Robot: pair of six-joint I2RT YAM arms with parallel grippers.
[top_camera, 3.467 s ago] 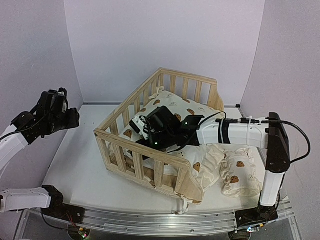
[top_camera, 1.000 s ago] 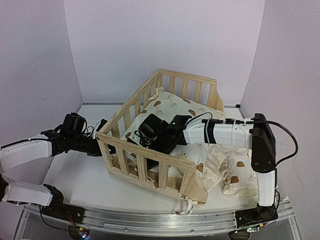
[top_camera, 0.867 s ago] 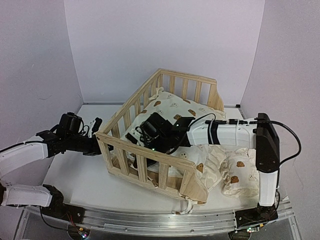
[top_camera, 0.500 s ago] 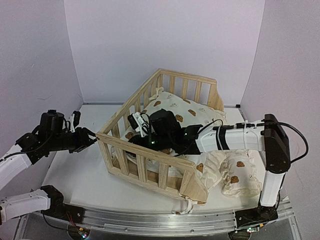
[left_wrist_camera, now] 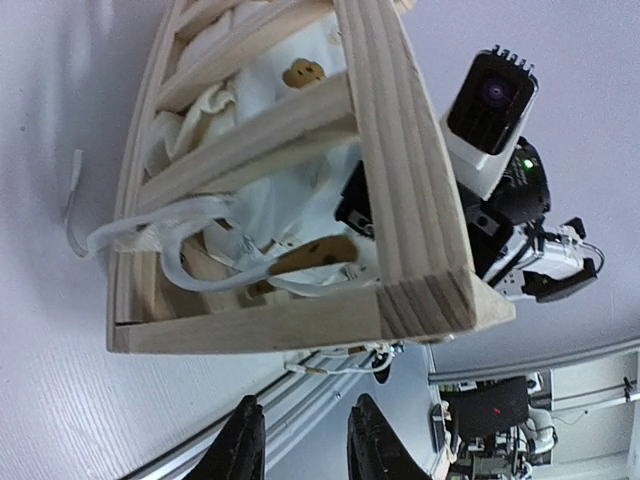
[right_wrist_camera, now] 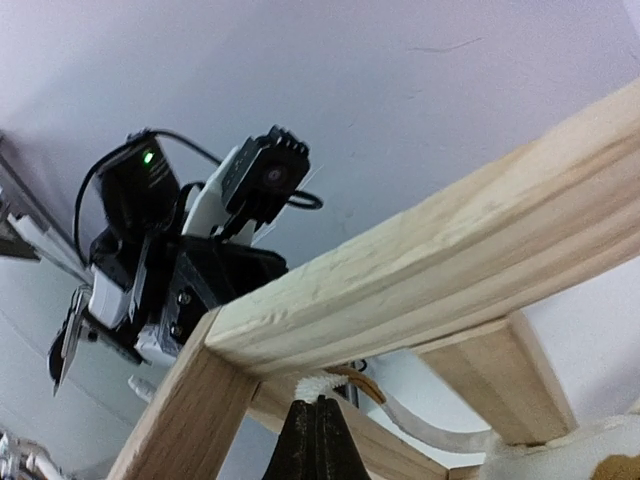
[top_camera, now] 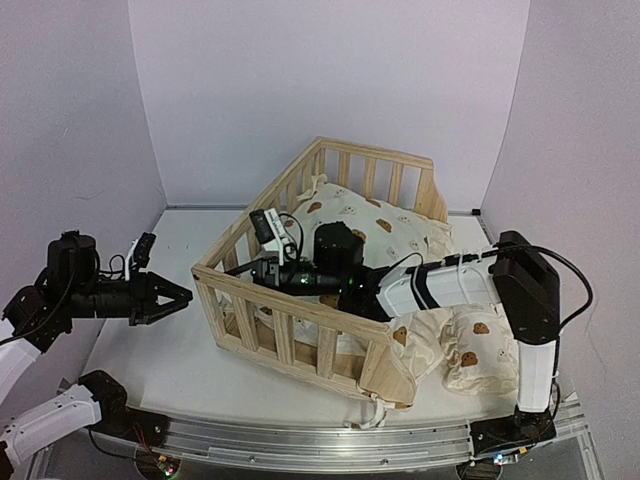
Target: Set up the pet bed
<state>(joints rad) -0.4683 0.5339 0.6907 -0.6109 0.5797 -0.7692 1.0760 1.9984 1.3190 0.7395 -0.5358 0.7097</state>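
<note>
- The pet bed (top_camera: 290,301) stands on the table (top_camera: 150,355) just ahead of the left gripper (top_camera: 176,298). Its near corner post is the part closest to that gripper's fingertips, but they are not touching.
- The left gripper's fingers (left_wrist_camera: 248,445) are spread a little, with nothing between them.
- The right gripper (right_wrist_camera: 318,412) is inside the bed, directly under the top rail. Its fingers are pressed together, and I cannot tell whether a thin white tie (right_wrist_camera: 420,428) is caught at their tips.
- The bed looks like light pine, so it is probably stiff and easy to slide or tip. The slats look thin and could snap under a hard squeeze.
- The best hold is likely across the top rail or the corner post.
- The cushion (top_camera: 385,225) beside the right gripper is soft and floppy, and its loose ties (left_wrist_camera: 190,218) could snag.
</note>
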